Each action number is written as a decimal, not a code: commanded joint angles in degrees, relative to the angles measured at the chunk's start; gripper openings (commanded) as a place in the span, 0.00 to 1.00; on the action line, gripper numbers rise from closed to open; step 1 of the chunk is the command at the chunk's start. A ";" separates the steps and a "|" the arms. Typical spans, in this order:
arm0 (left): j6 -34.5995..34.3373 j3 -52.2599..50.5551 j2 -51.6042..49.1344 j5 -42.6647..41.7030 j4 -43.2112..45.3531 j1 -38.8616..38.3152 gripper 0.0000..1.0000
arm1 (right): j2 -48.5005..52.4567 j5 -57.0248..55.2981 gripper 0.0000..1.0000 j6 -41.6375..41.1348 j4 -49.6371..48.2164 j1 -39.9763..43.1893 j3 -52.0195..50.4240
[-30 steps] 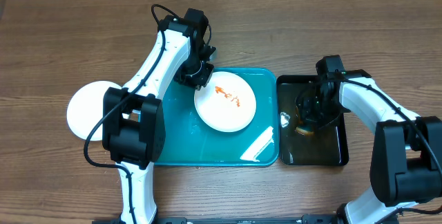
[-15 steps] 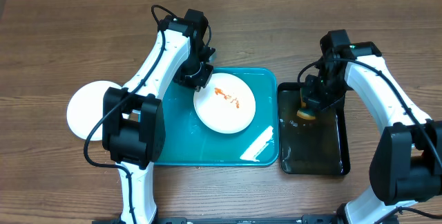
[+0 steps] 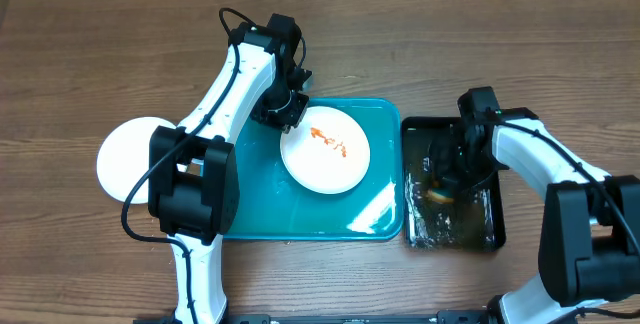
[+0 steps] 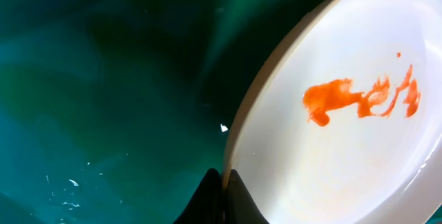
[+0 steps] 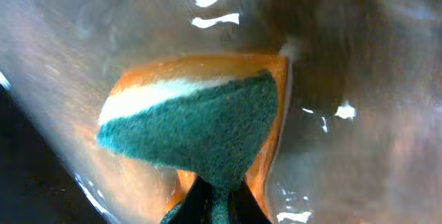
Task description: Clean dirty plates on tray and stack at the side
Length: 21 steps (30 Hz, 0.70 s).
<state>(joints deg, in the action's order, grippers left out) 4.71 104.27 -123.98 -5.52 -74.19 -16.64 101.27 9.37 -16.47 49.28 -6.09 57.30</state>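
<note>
my left claw [image 3: 287,112] is pinched fully closed on the rim of the sauced plate [image 3: 330,159], gripping its far-left edge. that plate lies inside the teal tray [image 3: 260,209], toward the tray's far right part, with an orange smear [image 4: 359,99] across its white face. a second white plate [image 3: 120,159] rests on the wooden table [image 3: 100,44] just left of the tray, partly hidden by my left arm. my right claw [image 3: 443,179] is clamped tight on a sponge [image 5: 200,120], orange with a green scrub face, down in the black tray [image 3: 490,219]. that black tray glistens wet and sits just beside the teal one.
</note>
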 commanded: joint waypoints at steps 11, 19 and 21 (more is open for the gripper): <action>0.85 -0.37 0.98 -1.55 -0.90 -0.37 0.04 | 1.38 -0.74 0.04 0.72 -3.41 -0.33 0.76; 0.85 -0.37 0.98 -1.57 -0.90 -0.37 0.04 | -5.46 -0.52 0.04 4.55 8.46 -0.42 15.06; 0.85 -0.37 0.98 -1.57 -0.90 -0.37 0.04 | -6.43 -0.07 0.04 4.55 9.57 -0.74 16.63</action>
<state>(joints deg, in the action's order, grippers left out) 4.71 104.20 -123.98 -5.78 -75.05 -16.64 99.39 8.99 -13.13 58.04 -6.17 69.67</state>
